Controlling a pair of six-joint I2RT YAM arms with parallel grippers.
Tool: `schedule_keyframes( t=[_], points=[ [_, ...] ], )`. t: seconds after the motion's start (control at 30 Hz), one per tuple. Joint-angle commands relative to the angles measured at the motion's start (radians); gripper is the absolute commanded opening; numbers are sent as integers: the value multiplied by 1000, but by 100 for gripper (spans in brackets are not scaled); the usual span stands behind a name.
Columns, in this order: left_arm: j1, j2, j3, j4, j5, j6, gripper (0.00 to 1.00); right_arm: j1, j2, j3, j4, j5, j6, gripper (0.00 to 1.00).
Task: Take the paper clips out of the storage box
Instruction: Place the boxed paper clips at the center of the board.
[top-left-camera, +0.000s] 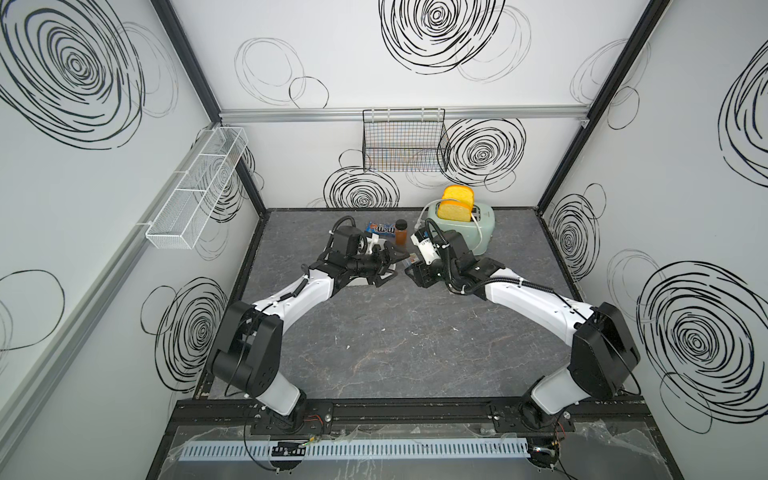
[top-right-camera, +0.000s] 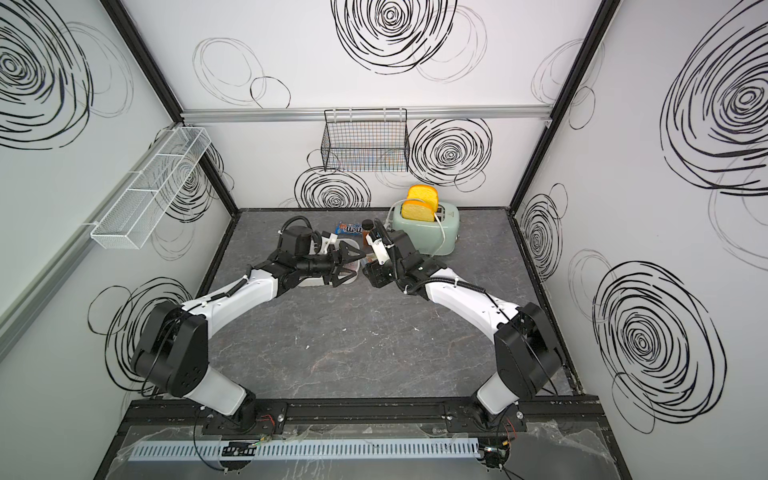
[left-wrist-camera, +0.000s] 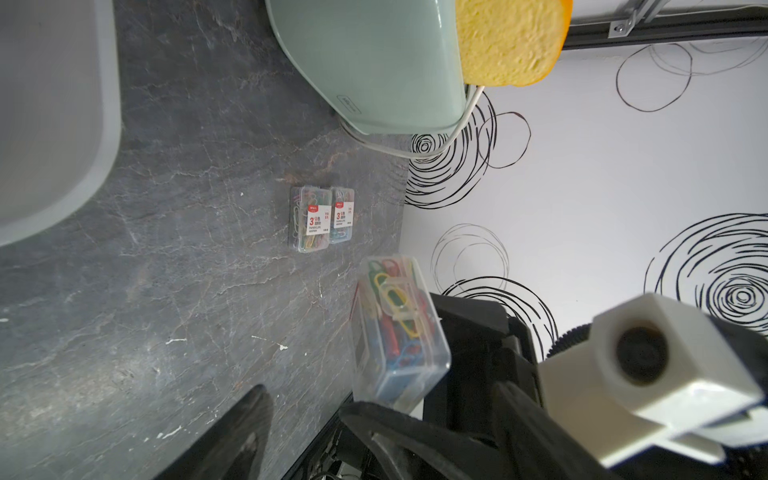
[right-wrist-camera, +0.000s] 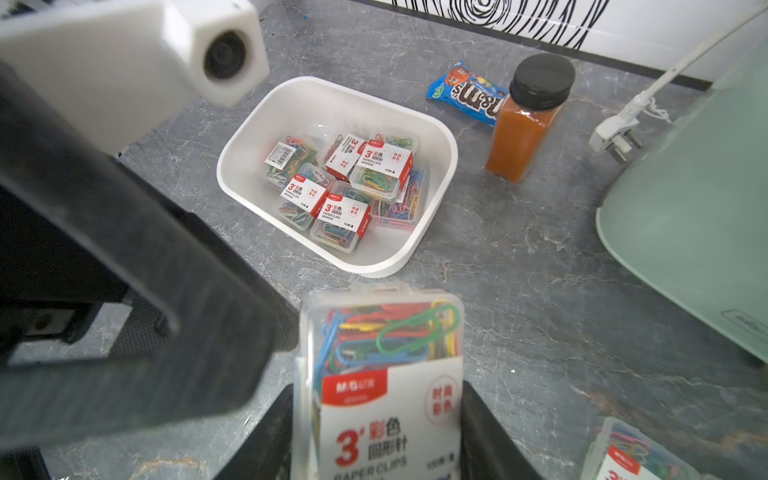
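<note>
Right wrist view: one case of paper clips (right-wrist-camera: 386, 332) is being gripped by the right hand (right-wrist-camera: 376, 432) outside the box (right-wrist-camera: 440, 137), where more cases (right-wrist-camera: 345, 208) are lying; the left hand (top-right-camera: 358, 264) is being held wide open beside it.

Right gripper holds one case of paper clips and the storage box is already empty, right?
No: the storage box is not empty. The right wrist view shows several cases of paper clips inside it. The right gripper does hold one case.
</note>
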Motion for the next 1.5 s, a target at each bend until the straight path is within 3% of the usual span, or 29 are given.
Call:
schedule_keyframes(
  t=[0.0,0.23,0.33,0.53,0.67,0.87,1.1,1.2,1.27,1.47],
  points=[
    [-10,25,-11,39,30,1,83,20,-13,3,35,26,-40,38],
    [0,45,28,5,13,47,81,58,-8,1,20,21,-58,39],
    [8,45,35,-3,2,59,75,69,-5,0,7,27,-63,39],
    [5,53,62,-53,-24,105,47,70,1,0,5,34,-68,39],
    [3,56,67,-61,-29,120,41,71,9,5,-2,36,-72,39],
    [-5,66,81,-64,-17,167,23,68,16,16,-11,27,-67,44],
    [-4,75,83,-59,6,236,16,42,8,40,-31,-26,-28,63],
    [0,81,84,-51,23,264,15,9,-9,40,-38,-75,-5,81],
    [5,84,84,-28,44,276,15,-18,-29,37,-43,-123,12,87],
    [7,100,114,44,117,337,15,-90,-70,20,-80,-261,7,91]
  ],
)
